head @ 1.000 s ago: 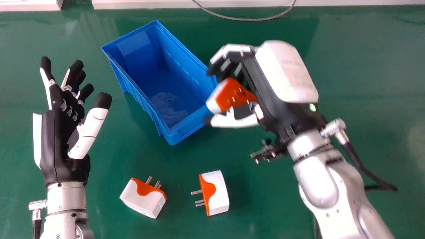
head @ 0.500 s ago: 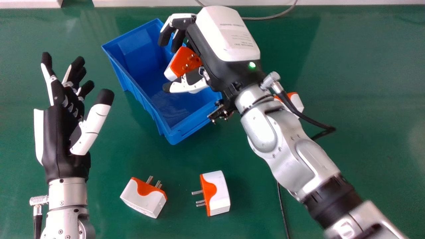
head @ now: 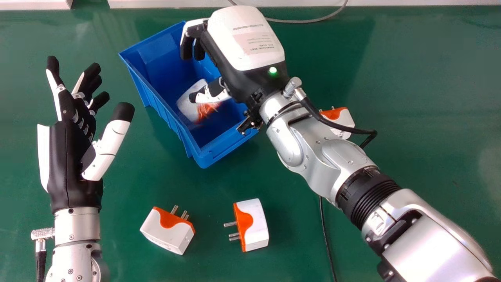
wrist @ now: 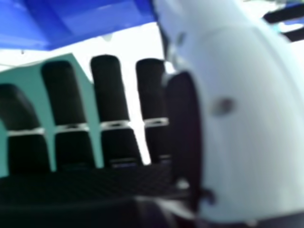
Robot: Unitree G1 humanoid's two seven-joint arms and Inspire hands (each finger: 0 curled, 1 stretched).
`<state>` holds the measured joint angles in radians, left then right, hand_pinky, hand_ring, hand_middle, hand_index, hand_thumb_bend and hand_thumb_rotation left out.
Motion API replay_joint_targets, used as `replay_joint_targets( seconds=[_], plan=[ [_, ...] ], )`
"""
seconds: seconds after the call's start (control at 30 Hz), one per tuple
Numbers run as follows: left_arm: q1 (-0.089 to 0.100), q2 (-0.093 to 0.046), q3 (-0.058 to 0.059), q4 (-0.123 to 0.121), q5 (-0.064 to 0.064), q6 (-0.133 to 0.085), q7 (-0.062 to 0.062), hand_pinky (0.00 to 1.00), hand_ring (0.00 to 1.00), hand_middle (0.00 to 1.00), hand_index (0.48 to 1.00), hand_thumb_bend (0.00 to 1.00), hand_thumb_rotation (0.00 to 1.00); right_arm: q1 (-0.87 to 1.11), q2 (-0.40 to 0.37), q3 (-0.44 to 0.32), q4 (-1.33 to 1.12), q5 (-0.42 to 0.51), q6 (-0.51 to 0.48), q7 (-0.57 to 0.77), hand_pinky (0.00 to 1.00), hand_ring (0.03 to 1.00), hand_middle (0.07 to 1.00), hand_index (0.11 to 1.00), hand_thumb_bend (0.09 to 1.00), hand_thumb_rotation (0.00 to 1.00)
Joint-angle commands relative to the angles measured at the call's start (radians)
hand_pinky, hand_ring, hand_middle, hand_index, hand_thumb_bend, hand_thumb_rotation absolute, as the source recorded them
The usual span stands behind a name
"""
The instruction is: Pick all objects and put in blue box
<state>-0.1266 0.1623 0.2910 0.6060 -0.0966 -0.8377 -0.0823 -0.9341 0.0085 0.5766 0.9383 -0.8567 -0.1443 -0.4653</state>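
Note:
Over the blue box (head: 172,113) is my right hand (head: 238,43), its fingers relaxed and holding nothing. Below its thumb a white and orange plug adapter (head: 191,103) shows blurred inside the box. In the right hand view the same right hand (wrist: 108,90) has its fingers extended, with the blue box (wrist: 95,19) beyond them. Two more adapters lie on the green table, one at the lower left (head: 168,233) and one at the lower middle (head: 254,227). Another adapter (head: 341,121) is partly hidden behind the right forearm. My left hand (head: 68,156) is open at the left, palm empty.
A grey cable (head: 305,21) curves along the far edge of the green table (head: 422,117). The right arm spans from the lower right corner to the box, and a black cable (head: 325,239) runs down beside it.
My right hand moved left over the box and its fingers loosened from the adapter, which has dropped into the box. The right forearm came across in front of another adapter. The left hand barely shifted.

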Motion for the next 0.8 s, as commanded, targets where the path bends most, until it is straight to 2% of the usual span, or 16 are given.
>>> replay_joint_targets(
  seconds=[0.0, 0.03, 0.07, 0.1, 0.13, 0.17, 0.27, 0.37, 0.4, 0.43, 0.5, 0.53, 0.63, 0.73, 0.77],
  plan=[
    [-0.001, 0.009, -0.002, -0.014, 0.004, -0.016, 0.007, 0.87, 0.92, 0.91, 0.907, 0.82, 0.61, -0.012, -0.008, 0.012, -0.069, -0.011, 0.028, 0.018, 0.34, 0.48, 0.552, 0.499, 0.515, 0.03],
    [-0.002, 0.009, -0.004, -0.013, -0.001, -0.017, 0.004, 0.87, 0.91, 0.91, 0.909, 0.82, 0.61, -0.004, -0.012, 0.014, -0.089, -0.013, 0.038, 0.028, 0.47, 0.614, 0.686, 0.596, 0.679, 0.04],
    [-0.003, 0.009, -0.005, -0.011, -0.004, -0.018, 0.002, 0.87, 0.91, 0.91, 0.91, 0.82, 0.61, 0.004, -0.016, 0.015, -0.109, -0.014, 0.048, 0.037, 0.55, 0.696, 0.767, 0.651, 0.767, 0.05],
    [-0.004, 0.009, -0.005, -0.008, -0.008, -0.021, -0.001, 0.87, 0.91, 0.91, 0.91, 0.82, 0.61, 0.015, -0.021, 0.015, -0.134, -0.017, 0.061, 0.046, 0.59, 0.737, 0.807, 0.676, 0.801, 0.06],
    [-0.006, 0.009, -0.006, -0.004, -0.011, -0.026, -0.005, 0.87, 0.91, 0.91, 0.91, 0.82, 0.61, 0.026, -0.026, 0.016, -0.162, -0.02, 0.077, 0.054, 0.62, 0.782, 0.852, 0.701, 0.831, 0.08],
    [-0.005, 0.01, -0.007, -0.003, -0.006, -0.027, -0.002, 0.87, 0.91, 0.91, 0.91, 0.82, 0.61, 0.035, -0.03, 0.017, -0.185, -0.024, 0.09, 0.061, 0.62, 0.782, 0.852, 0.701, 0.831, 0.08],
    [-0.001, 0.007, -0.008, -0.007, -0.006, -0.028, 0.002, 0.87, 0.92, 0.91, 0.909, 0.82, 0.61, 0.076, -0.05, 0.016, -0.281, -0.031, 0.12, 0.084, 0.64, 0.834, 0.907, 0.732, 0.857, 0.11],
    [0.003, 0.004, -0.01, -0.011, -0.017, -0.028, -0.005, 0.87, 0.92, 0.91, 0.909, 0.82, 0.61, 0.154, -0.071, -0.004, -0.423, -0.017, 0.13, 0.093, 0.64, 0.856, 0.928, 0.749, 0.879, 0.12],
    [0.005, 0.001, -0.011, -0.014, -0.028, -0.025, -0.012, 0.86, 0.92, 0.91, 0.909, 0.82, 0.61, 0.187, -0.081, -0.01, -0.484, -0.014, 0.139, 0.108, 0.64, 0.856, 0.927, 0.749, 0.882, 0.11],
    [0.008, -0.002, -0.012, -0.019, -0.041, -0.023, -0.02, 0.86, 0.92, 0.91, 0.91, 0.82, 0.61, 0.235, -0.1, -0.017, -0.583, -0.014, 0.164, 0.162, 0.64, 0.855, 0.924, 0.748, 0.887, 0.11],
    [0.014, -0.008, -0.014, -0.034, -0.07, -0.005, -0.037, 0.87, 0.92, 0.91, 0.91, 0.82, 0.6, 0.347, -0.16, -0.028, -0.863, -0.008, 0.271, 0.409, 0.64, 0.854, 0.921, 0.751, 0.888, 0.11],
    [0.016, -0.01, -0.014, -0.036, -0.078, -0.002, -0.044, 0.87, 0.92, 0.91, 0.909, 0.82, 0.6, 0.387, -0.186, -0.029, -0.98, -0.011, 0.327, 0.537, 0.64, 0.854, 0.92, 0.76, 0.883, 0.12],
    [0.016, -0.014, -0.013, -0.035, -0.085, -0.003, -0.053, 0.88, 0.93, 0.92, 0.908, 0.83, 0.57, 0.459, -0.249, -0.02, -1.224, -0.043, 0.436, 0.83, 0.67, 0.874, 0.916, 0.8, 0.909, 0.17],
    [0.017, -0.016, -0.016, -0.036, -0.088, -0.004, -0.056, 0.88, 0.92, 0.92, 0.907, 0.8, 0.54, 0.504, -0.297, -0.002, -1.37, -0.094, 0.474, 1.022, 0.66, 0.853, 0.894, 0.811, 0.959, 0.19],
    [0.019, -0.017, -0.017, -0.039, -0.094, 0.0, -0.061, 0.88, 0.92, 0.92, 0.908, 0.79, 0.53, 0.517, -0.309, 0.003, -1.408, -0.104, 0.485, 1.075, 0.66, 0.842, 0.887, 0.815, 0.965, 0.2]
  ],
)
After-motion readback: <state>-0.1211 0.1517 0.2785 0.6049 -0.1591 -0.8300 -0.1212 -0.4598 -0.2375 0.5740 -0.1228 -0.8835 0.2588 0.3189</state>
